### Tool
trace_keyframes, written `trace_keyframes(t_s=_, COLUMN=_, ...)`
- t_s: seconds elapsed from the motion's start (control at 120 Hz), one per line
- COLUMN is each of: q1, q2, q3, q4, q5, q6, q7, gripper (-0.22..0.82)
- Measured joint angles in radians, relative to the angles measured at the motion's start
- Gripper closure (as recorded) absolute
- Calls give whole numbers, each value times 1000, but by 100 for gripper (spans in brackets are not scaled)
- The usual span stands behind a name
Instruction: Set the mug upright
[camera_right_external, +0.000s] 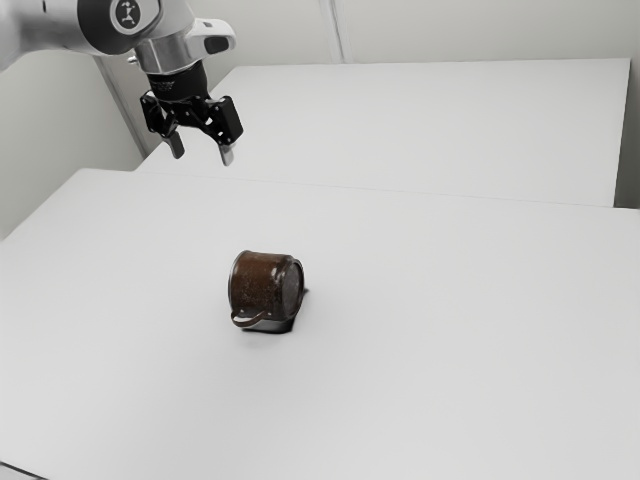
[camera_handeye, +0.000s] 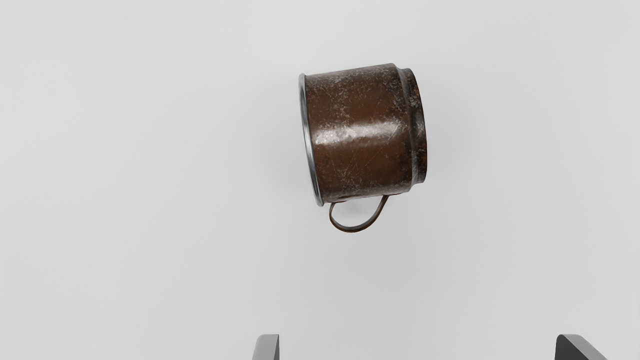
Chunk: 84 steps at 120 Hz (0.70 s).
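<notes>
We find mug (camera_handeye: 365, 135) on its side on tbl (camera_right_external: 450, 300), below claw (camera_right_external: 202, 157) & well apart from it. Claw spread, empty. Status: mug not upright; we judge grip, turn, set-down & release outstanding.

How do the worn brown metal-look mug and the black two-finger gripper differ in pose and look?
The worn brown metal-look mug lies on its side on the white table; the black two-finger gripper hangs above it, fingers down and apart. The mug is round with a looped handle; the gripper is angular, with two separate fingers. Both look partly shiny.
</notes>
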Motion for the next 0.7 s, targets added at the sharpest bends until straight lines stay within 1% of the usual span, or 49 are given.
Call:
trace_keyframes(t_s=0.133, q1=1, q2=-5, q3=0, q4=-11, q5=-2, q6=0, q7=-1, gripper=0)
trace_keyframes(t_s=0.392, q1=12, q2=-40, q3=3, q4=-87, q5=-44, q6=6, q7=6, gripper=0)
trace_keyframes(t_s=0.592, q1=93, q2=-44, q3=8, q4=-174, q5=-115, q6=49, q7=38, gripper=0)
trace_keyframes(t_s=0.7, q1=149, q2=-46, q3=10, q4=-247, q5=-161, q6=97, q7=66, gripper=0)
